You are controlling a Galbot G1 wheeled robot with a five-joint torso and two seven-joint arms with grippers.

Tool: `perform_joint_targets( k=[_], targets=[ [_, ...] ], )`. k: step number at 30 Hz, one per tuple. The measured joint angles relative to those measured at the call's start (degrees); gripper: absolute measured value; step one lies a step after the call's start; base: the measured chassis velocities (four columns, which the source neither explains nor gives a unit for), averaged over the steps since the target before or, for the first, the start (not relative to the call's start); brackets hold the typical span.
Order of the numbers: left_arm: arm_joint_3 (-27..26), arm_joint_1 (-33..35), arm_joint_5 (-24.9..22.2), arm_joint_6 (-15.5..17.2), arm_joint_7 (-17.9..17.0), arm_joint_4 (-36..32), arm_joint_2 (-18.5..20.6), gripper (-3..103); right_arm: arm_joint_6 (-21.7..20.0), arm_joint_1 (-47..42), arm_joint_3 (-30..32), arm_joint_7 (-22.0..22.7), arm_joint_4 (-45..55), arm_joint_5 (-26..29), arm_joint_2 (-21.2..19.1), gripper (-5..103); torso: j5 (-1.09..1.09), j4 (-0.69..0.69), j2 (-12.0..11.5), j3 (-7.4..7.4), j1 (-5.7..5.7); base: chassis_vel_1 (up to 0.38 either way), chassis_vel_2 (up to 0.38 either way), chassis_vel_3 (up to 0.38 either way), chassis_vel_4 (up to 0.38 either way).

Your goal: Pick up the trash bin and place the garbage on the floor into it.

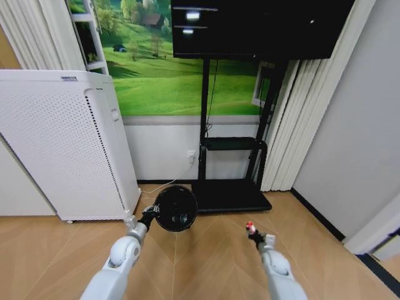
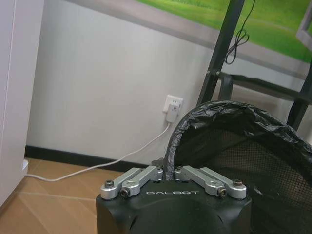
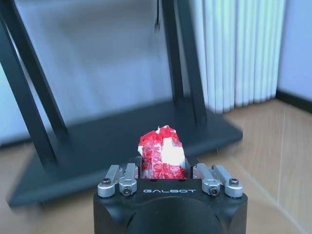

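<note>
You see a big white box [image 1: 62, 144], a black stand [image 1: 228, 150], a green picture [image 1: 156, 69] and white curtains [image 1: 300, 119].

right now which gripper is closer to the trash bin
Left. The left gripper is shut on the rim of the trash bin, holding it off the floor. The right gripper is off to the bin's right, apart from it, shut on a red-and-white wrapper.

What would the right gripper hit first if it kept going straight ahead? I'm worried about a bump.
Probably the black stand base by the wall: the right gripper, shut on a red-and-white wrapper, points at it over bare floor. Depth is unclear.
</note>
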Motion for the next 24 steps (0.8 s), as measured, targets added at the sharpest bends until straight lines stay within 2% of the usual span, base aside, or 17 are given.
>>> perform_joint_targets(
  k=[2, 3, 5, 6, 9, 10, 13, 16, 19, 20, 22, 24],
  targets=[
    [0.8, -0.6, 0.0, 0.0, -0.3, 0.9, -0.4, 4, -2.0, -2.0, 1.2, 0.0, 8.7, 3.7, 0.2, 44, -0.07, 0.02, 0.0, -0.01, -0.01, 0.0, 0.0, 0.0, 0.0],
    [0.8, -0.6, 0.0, 0.0, -0.3, 0.9, -0.4, 4, -2.0, -2.0, 1.2, 0.0, 8.7, 3.7, 0.2, 44, -0.07, 0.02, 0.0, -0.01, -0.01, 0.0, 0.0, 0.0, 0.0],
    [2.5, -1.7, -0.6, 0.3, -1.2, 1.9, -1.0, 4, -3.9, -5.5, 0.6, 0.0, 17.4, 6.4, 0.6, 44, -0.01, 0.01, 0.0, -0.01, 0.0, 0.0, 0.0, 0.0, 0.0],
    [2.5, -1.7, -0.6, 0.3, -1.2, 1.9, -1.0, 4, -3.9, -5.5, 0.6, 0.0, 17.4, 6.4, 0.6, 44, -0.01, 0.01, 0.0, -0.01, 0.0, 0.0, 0.0, 0.0, 0.0],
    [8.0, -4.1, -4.1, 1.7, -4.2, 2.9, -1.8, 4, -6.6, -10.4, -3.0, -2.2, 27.9, 7.4, 1.1, 44, -0.01, 0.01, 0.0, -0.01, 0.0, 0.0, 0.0, 0.0, 0.0],
    [8.0, -4.1, -4.1, 1.7, -4.2, 2.9, -1.8, 4, -6.6, -10.4, -3.0, -2.2, 27.9, 7.4, 1.1, 44, -0.01, 0.01, 0.0, -0.01, 0.0, 0.0, 0.0, 0.0, 0.0],
    [13.3, -6.6, -5.0, 1.9, -6.6, 4.7, -3.0, 4, -10.1, -12.4, -7.2, -4.5, 34.7, 9.4, 0.6, 44, -0.01, 0.0, 0.0, -0.01, 0.0, 0.0, 0.0, 0.0, 0.0],
    [14.6, -7.3, -5.1, 1.9, -7.2, 5.3, -3.5, 4, -11.1, -12.6, -8.8, -5.0, 36.0, 10.1, 0.1, 44, -0.04, 0.0, 0.0, -0.01, 0.0, 0.0, 0.0, 0.0, 0.0],
    [18.2, -9.9, -5.1, 2.0, -8.9, 7.5, -5.9, 4, -12.0, -12.5, -14.7, -4.9, 36.5, 9.6, -1.4, 44, -0.02, 0.01, 0.0, -0.01, 0.0, 0.0, 0.0, 0.0, 0.0],
    [18.2, -9.9, -5.1, 2.0, -8.9, 7.5, -5.9, 4, -12.0, -12.5, -14.7, -4.9, 36.5, 9.6, -1.4, 44, -0.02, 0.01, 0.0, -0.01, 0.0, 0.0, 0.0, 0.0, 0.0],
    [20.2, -11.7, -5.1, 1.9, -9.5, 9.1, -7.5, 4, -11.7, -11.7, -19.0, -4.6, 33.5, 6.9, -1.5, 44, -0.02, 0.0, 0.0, 0.0, 0.0, 0.0, 0.0, 0.0, 0.0],
    [20.9, -12.4, -5.1, 1.9, -9.6, 9.5, -7.7, 4, -11.2, -10.7, -20.4, -4.5, 31.4, 5.2, -1.2, 44, -0.02, 0.0, 0.0, 0.0, 0.0, 0.0, 0.0, 0.0, 0.0]
  ],
)
